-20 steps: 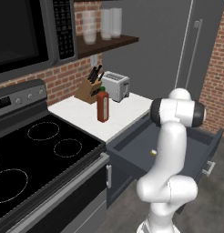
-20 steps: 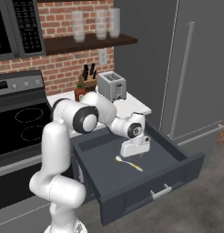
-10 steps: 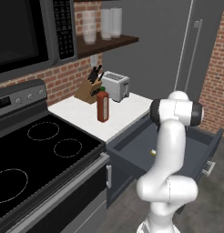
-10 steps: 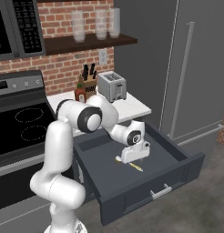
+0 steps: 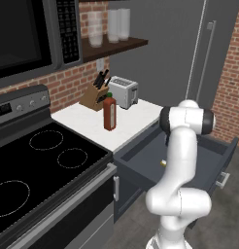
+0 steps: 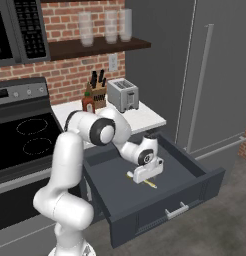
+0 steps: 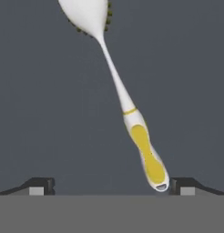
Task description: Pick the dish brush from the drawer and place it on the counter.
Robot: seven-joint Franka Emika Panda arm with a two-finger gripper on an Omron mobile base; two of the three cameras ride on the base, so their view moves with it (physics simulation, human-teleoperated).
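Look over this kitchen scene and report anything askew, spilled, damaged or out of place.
Nothing is spilled or damaged. The one oddity is the dish brush, a washing tool lying loose and slanted on the floor of the open drawer. The open tool hovers over its handle end.

A red sauce bottle stands before the toaster and knife block.

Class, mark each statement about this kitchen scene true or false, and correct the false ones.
1. The drawer is pulled open. True.
2. The dish brush lies on the counter. False: it lies on the drawer floor.
3. The gripper is open above the brush. True.
4. The red bottle stands in the drawer. False: it stands on the counter.
5. A toaster sits beside the knife block. True.
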